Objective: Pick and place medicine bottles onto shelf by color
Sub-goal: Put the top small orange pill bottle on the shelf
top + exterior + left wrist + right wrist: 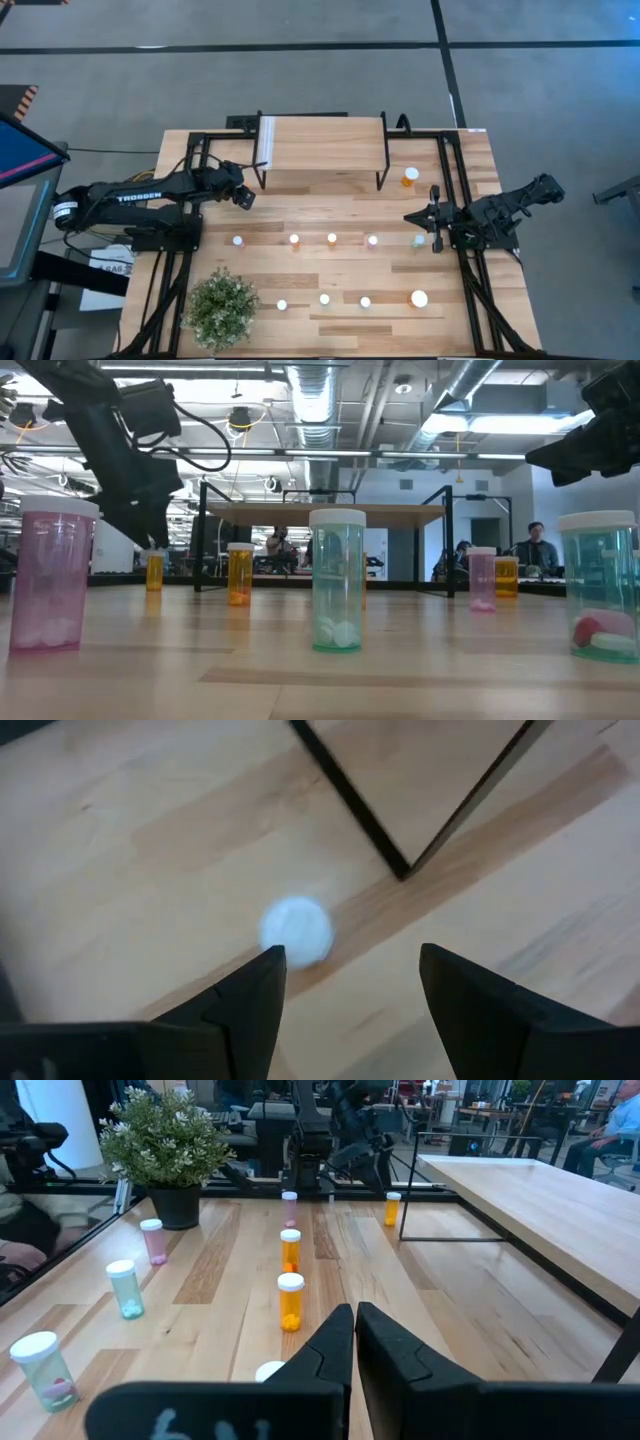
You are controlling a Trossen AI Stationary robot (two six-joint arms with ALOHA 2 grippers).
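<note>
Eleven medicine bottles stand on the table (330, 335), none on the shelf (322, 143), which is bare and set at the far middle of the tabletop.

- Far row, five white-capped bottles side by side, well apart: (238, 240), (294, 239), (332, 238), (372, 240), (418, 240). The last sits just beside the right gripper.
- Near row, four bottles: (282, 305), (324, 299), (365, 301), and a larger one (419, 298).
- Single orange bottle (410, 177) beside the shelf's right legs.
- Low view: pink bottle (53, 574) and two pale green bottles (337, 579), (601, 586) nearest the camera; orange ones (240, 573) farther back.
- Plant (221, 307), green and bushy, at the near left of the table.
- Left gripper (243, 197): raised above the table by the shelf's left front leg, fingers spread apart, holding nothing. Its wrist view looks down on a white bottle cap (296, 929) standing near that leg, just past one fingertip and apart from it.
- Right gripper (411, 218): at the right side of the table, fingers (400, 1350) pressed together, nothing between them
</note>
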